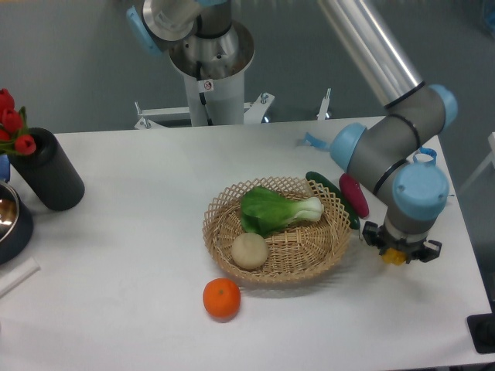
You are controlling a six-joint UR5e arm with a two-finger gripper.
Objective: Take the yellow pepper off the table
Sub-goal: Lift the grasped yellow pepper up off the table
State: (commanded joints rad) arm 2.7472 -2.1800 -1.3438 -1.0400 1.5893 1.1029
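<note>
The yellow pepper [394, 257] shows only as a small bright yellow patch under the arm's blue wrist, right of the basket on the white table [116, 309]; the rest of it is hidden. My gripper [401, 252] points straight down over the pepper, its dark fingers [373, 234] spread on either side of the yellow patch. The wrist hides the fingertips, so I cannot tell whether they press on the pepper.
A wicker basket [224, 239] holds bok choy [274, 209] and a round beige vegetable [250, 250]. An orange fruit [222, 299] lies in front of it. A cucumber [323, 185] and a magenta vegetable [354, 195] lie beside the gripper. A black vase [48, 180] and a metal bowl [9, 220] stand far left.
</note>
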